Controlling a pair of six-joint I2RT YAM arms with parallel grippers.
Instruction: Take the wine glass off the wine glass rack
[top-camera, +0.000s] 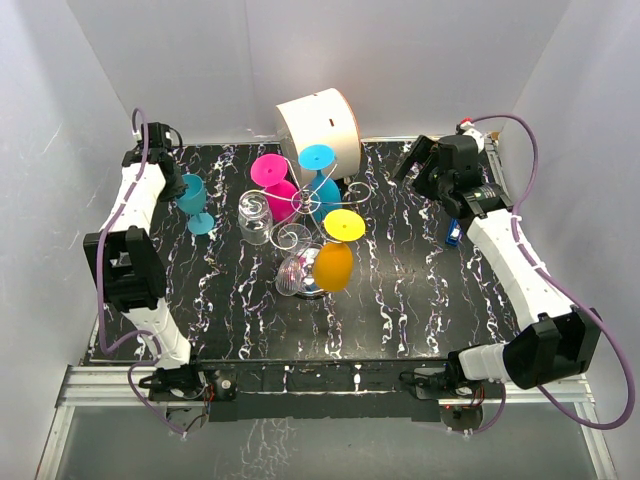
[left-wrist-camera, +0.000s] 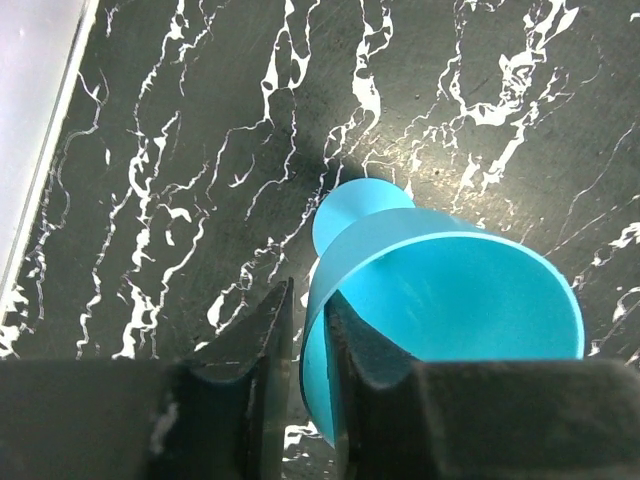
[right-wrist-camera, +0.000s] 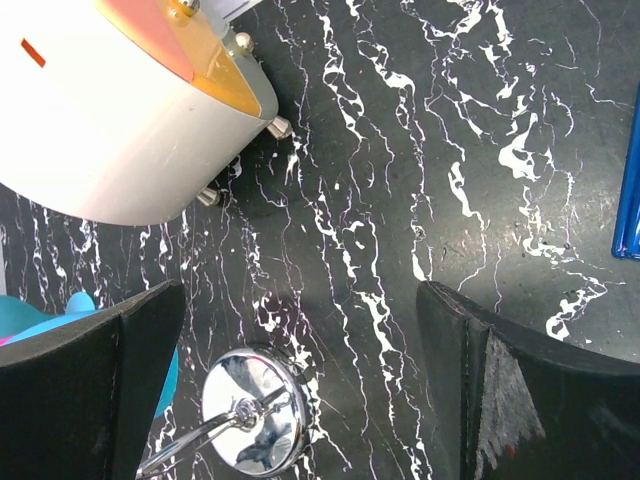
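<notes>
Black marbled bench, white walls: left end effector (left-wrist-camera: 308, 305) opening around the rim wall of the teal wine glass (left-wrist-camera: 450, 290), stem vertical, frame left of the wine glass rack (top-camera: 300, 205) at centre; right end effector (right-wrist-camera: 298, 310) spread wide, farther off.

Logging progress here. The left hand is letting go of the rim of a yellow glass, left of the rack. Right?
No: that glass is blue, not yellow, as the left wrist view shows. The left hand is indeed letting go of its rim, left of the rack.
</notes>
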